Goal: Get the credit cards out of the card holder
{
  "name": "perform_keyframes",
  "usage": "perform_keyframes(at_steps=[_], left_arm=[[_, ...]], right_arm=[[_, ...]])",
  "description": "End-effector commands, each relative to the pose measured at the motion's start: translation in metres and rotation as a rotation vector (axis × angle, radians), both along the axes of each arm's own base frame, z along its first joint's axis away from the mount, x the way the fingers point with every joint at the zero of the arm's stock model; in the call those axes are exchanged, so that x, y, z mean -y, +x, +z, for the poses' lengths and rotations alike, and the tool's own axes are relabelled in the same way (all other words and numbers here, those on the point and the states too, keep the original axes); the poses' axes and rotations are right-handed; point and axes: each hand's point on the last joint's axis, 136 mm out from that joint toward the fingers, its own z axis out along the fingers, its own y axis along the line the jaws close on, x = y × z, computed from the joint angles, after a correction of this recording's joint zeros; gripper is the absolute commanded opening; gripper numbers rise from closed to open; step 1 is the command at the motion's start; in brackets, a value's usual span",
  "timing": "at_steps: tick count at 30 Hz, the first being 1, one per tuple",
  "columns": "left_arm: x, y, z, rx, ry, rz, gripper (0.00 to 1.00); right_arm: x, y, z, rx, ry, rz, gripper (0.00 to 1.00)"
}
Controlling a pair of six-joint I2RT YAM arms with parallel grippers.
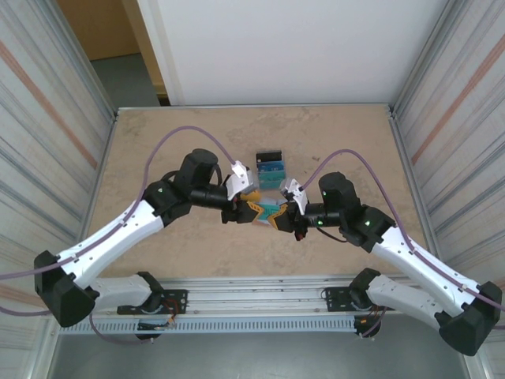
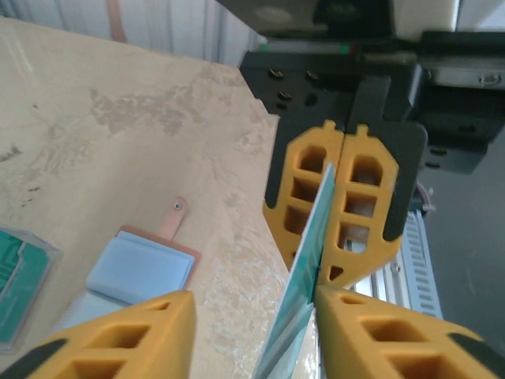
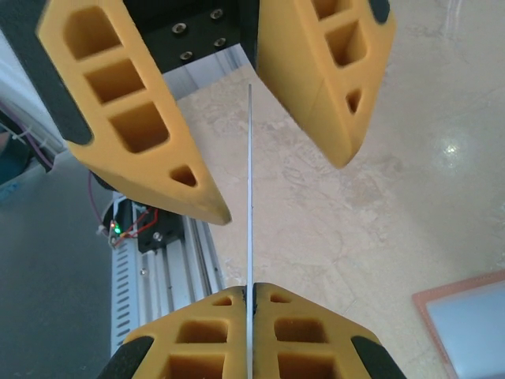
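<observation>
The card holder [image 2: 146, 267] is a small salmon-brown wallet with a pale blue-grey pocket panel and a narrow closing tab [image 2: 174, 218] with a stud on it. It lies open and flat on the beige surface [image 2: 118, 126], and one of its corners also shows in the right wrist view [image 3: 465, 324].

One holder is visible. One teal card [image 2: 312, 237] is up in the air between the two arms, thin and flat, seen edge-on as a fine line from the right wrist [image 3: 251, 197]. A second card, green [image 2: 14, 276], lies in a clear plastic box just beside the holder. From above, a small cluster with a black card [image 1: 270, 155] and a blue card [image 1: 271, 167] sits beyond the arms; how many are stacked there I cannot tell.

The right end effector [image 3: 251, 298] is clenched on one end of the teal card, fingers pressed together with the card between them. The left end effector [image 3: 280, 185] is released, its yellow fingers [image 3: 150, 126] spread on either side of the card's other end, with a gap showing on both sides.
</observation>
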Motion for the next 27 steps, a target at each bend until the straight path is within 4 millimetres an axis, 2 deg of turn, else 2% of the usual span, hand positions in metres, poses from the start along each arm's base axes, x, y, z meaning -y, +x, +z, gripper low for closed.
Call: perform_keyframes(at_steps=[1, 4, 5, 6, 8, 12, 13, 18, 19, 22, 27], left_arm=[[0.003, -0.011, 0.008, 0.003, -0.006, -0.098, 0.33], [0.007, -0.01, 0.003, -0.006, 0.002, -0.124, 0.02], [0.008, -0.008, 0.001, 0.0, 0.006, -0.116, 0.0], [0.009, -0.005, 0.0, 0.013, 0.009, -0.107, 0.0], [0.009, 0.002, -0.003, 0.041, 0.022, -0.089, 0.0], [0.006, 0.025, -0.004, 0.089, 0.034, -0.034, 0.0], [0.005, 0.034, -0.005, 0.104, 0.031, -0.017, 0.0], [-0.007, 0.083, -0.016, 0.203, 0.025, 0.079, 0.0], [-0.01, 0.094, -0.018, 0.205, 0.022, 0.091, 0.0], [-0.014, 0.123, -0.027, 0.21, 0.032, 0.113, 0.0], [-0.014, 0.165, -0.051, 0.238, 0.065, 0.14, 0.0]], right_arm=[[-0.002, -0.001, 0.013, 0.043, 0.01, 0.02, 0.0], [-0.003, 0.001, 0.012, 0.044, 0.005, 0.013, 0.0], [-0.003, 0.002, 0.011, 0.041, 0.001, 0.008, 0.0], [-0.002, 0.005, 0.009, 0.041, -0.005, -0.002, 0.0], [0.0, 0.011, 0.005, 0.036, -0.021, -0.043, 0.11], [0.011, 0.031, -0.004, 0.029, -0.058, -0.162, 0.55], [0.015, 0.035, -0.006, 0.027, -0.061, -0.193, 0.62], [0.038, 0.056, -0.008, 0.022, -0.06, -0.355, 0.78], [0.044, 0.06, -0.008, 0.022, -0.059, -0.397, 0.89], [0.061, 0.072, -0.008, 0.014, -0.065, -0.506, 0.96], [0.086, 0.091, -0.018, -0.013, -0.105, -0.676, 0.98]])
